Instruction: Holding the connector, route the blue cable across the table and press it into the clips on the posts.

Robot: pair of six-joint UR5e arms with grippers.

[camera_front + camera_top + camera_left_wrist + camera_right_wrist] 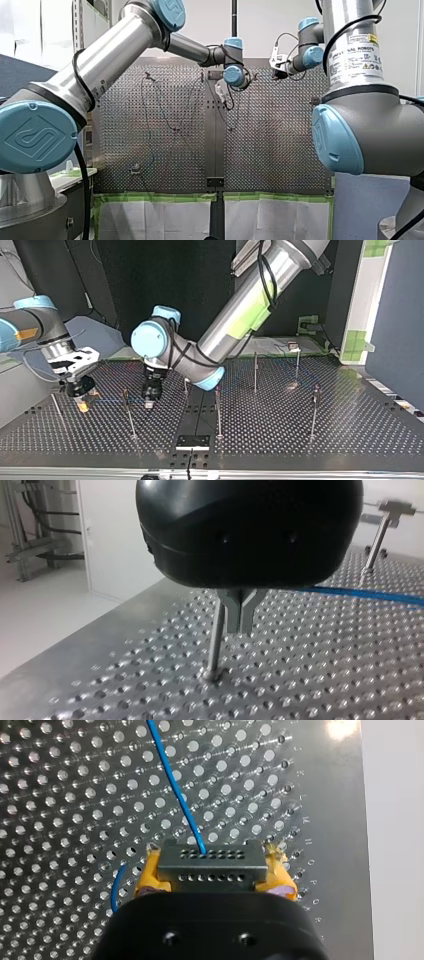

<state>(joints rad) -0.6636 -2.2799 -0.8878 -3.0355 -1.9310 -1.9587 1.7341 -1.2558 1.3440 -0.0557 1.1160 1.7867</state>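
Note:
In the right wrist view my right gripper (212, 885) is shut on the grey connector (210, 867), with its yellow pads (150, 877) on both sides. The blue cable (175, 785) runs from the connector out ahead over the perforated table. In the top view that gripper (82, 402) hangs low at the left, and the cable (107, 401) leads toward a clip post (128, 412). My left gripper (149, 401) hangs just past that post. Its metal fingers (235, 611) stand together with nothing between them, beside a thin post (215, 640). The cable (365, 594) passes behind them, apart.
Several more thin posts stand across the table in the top view: one in the middle (218, 410), one behind it (255, 372), two at the right (297, 362) (314, 410). A black bracket (192, 441) sits at the near edge.

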